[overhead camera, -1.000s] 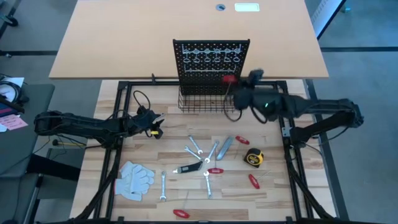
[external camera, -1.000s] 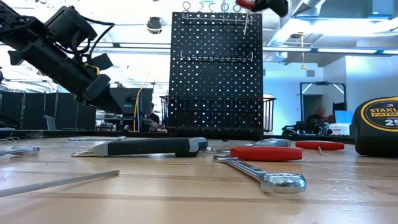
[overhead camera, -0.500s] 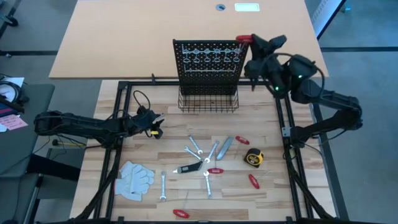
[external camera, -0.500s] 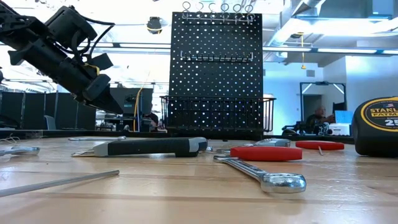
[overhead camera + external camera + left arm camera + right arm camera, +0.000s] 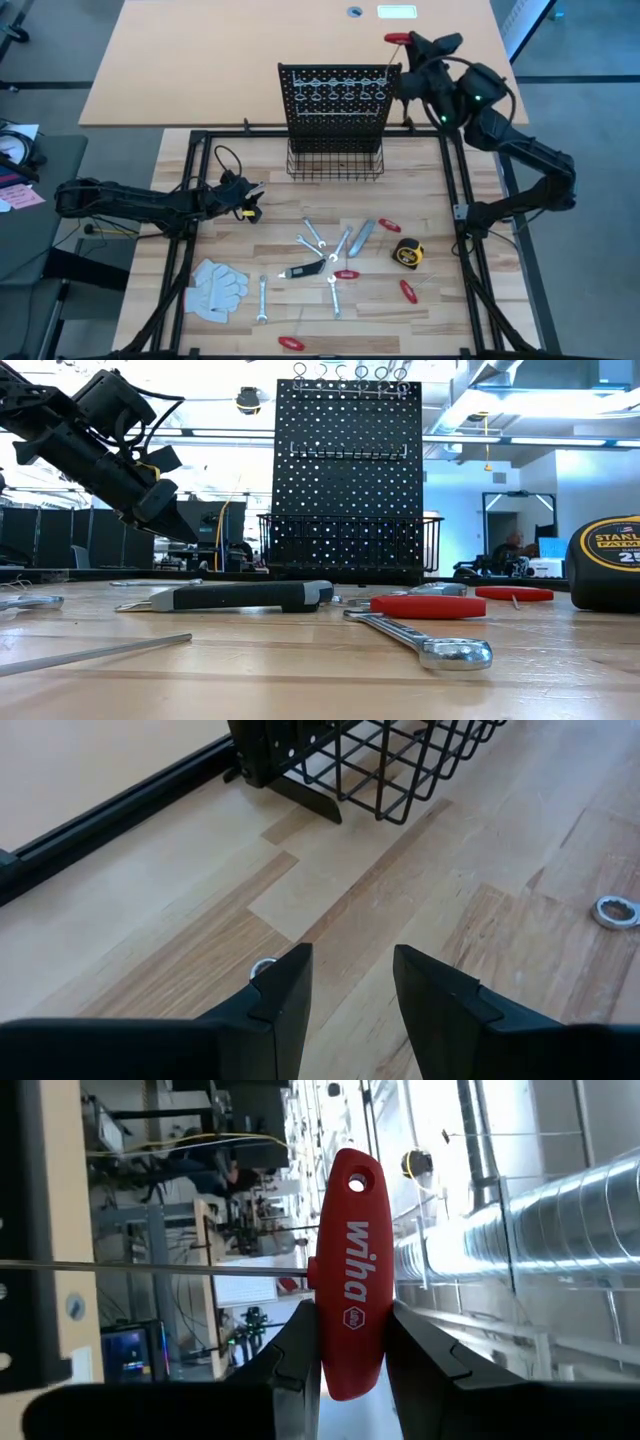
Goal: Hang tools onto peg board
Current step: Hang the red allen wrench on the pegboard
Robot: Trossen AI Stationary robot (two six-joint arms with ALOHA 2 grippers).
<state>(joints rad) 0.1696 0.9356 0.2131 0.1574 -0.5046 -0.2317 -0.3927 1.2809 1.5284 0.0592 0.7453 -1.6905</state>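
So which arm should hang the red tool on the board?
The right arm, probably. Its claw is shut on the red-handled tool, raised beside the peg board's top right corner. The left claw is open and empty, low over the table, left of the basket.

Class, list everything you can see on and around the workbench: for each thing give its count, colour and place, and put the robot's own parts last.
peg board: one, black, upright at the bench's far edge, silver rings hung along its upper hooks
wire basket: one, black, at the peg board's base
T-handle tool: one, red handle with thin metal shaft, held in the right gripper
wrenches: several, silver, scattered mid-bench
utility knife: one, grey, beside the wrenches
tape measure: one, yellow and black, right of the wrenches
red-handled tools: several, scattered on the near half of the bench
work gloves: white, near-left of the bench
left gripper: dark, open, low over the bench's left side
right gripper: dark, shut on the T-handle tool, beside the peg board's upper right corner
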